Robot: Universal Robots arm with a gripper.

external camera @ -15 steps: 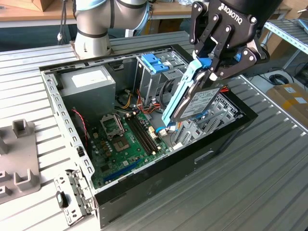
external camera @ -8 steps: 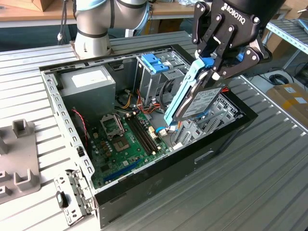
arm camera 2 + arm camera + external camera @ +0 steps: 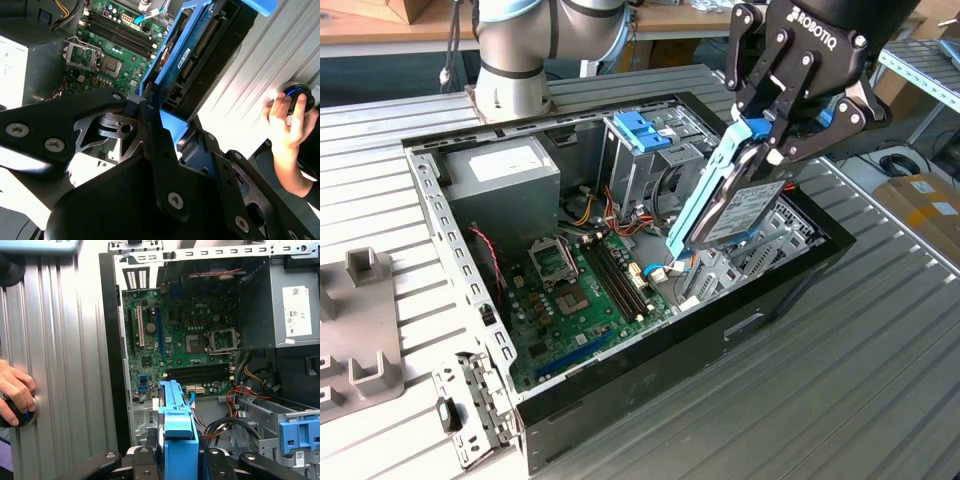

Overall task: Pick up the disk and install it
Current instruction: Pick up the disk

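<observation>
The disk [image 3: 735, 205], dark metal in a blue plastic frame, hangs tilted on edge over the open computer case [image 3: 670, 350], at the exterior view's right. My gripper [image 3: 770, 140] is shut on the disk's upper end, a finger on each side of the blue frame. The disk's lower edge sits just above the case's drive bay near the front wall. In the second wrist view the disk [image 3: 195, 55] shows its connector side beyond my gripper [image 3: 165, 125]. The first wrist view has the blue frame [image 3: 177, 425] edge-on over the motherboard [image 3: 190, 340].
Inside the case are a grey power supply box [image 3: 505, 175], a blue latch on a metal cage [image 3: 640, 130] and loose cables. A grey fixture [image 3: 360, 330] and a metal bracket [image 3: 470, 405] lie on the slatted table. A person's hand [image 3: 287, 112] rests on a round black device.
</observation>
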